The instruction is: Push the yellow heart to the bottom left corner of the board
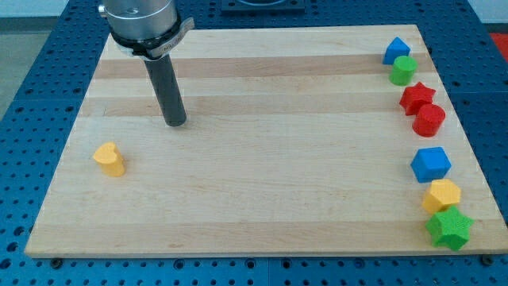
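The yellow heart (pixel 109 159) lies on the wooden board (pixel 262 199) near the view's left edge, a little below mid-height. My tip (pixel 176 123) rests on the board above and to the right of the heart, apart from it by about a block's width or more. The rod rises from the tip to the arm's grey flange at the view's top left.
Several blocks line the view's right edge: a blue block (pixel 395 51), a green block (pixel 403 71), a red star (pixel 417 97), a red block (pixel 429 120), a blue block (pixel 430 164), a yellow hexagon (pixel 441 195) and a green star (pixel 450 229).
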You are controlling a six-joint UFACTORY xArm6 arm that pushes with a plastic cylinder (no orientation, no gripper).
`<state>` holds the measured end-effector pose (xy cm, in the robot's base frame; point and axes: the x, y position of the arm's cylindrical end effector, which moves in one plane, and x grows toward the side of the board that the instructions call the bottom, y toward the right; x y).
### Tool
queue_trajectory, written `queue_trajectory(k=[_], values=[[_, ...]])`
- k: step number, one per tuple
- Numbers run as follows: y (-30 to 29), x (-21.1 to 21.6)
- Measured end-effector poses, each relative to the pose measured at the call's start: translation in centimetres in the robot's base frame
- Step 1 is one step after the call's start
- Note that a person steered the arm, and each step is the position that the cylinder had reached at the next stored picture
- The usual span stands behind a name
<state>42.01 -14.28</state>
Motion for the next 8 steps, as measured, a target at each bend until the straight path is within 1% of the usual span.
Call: queue_trajectory(k=[1,2,3,4,5,7,8], values=[[-3.3,4.4],[-3.7,5.0],[-5.4,9.4],[-5.4,9.3],[-10.9,4.3],[-11.3,4.5],[-12.0,8.0]])
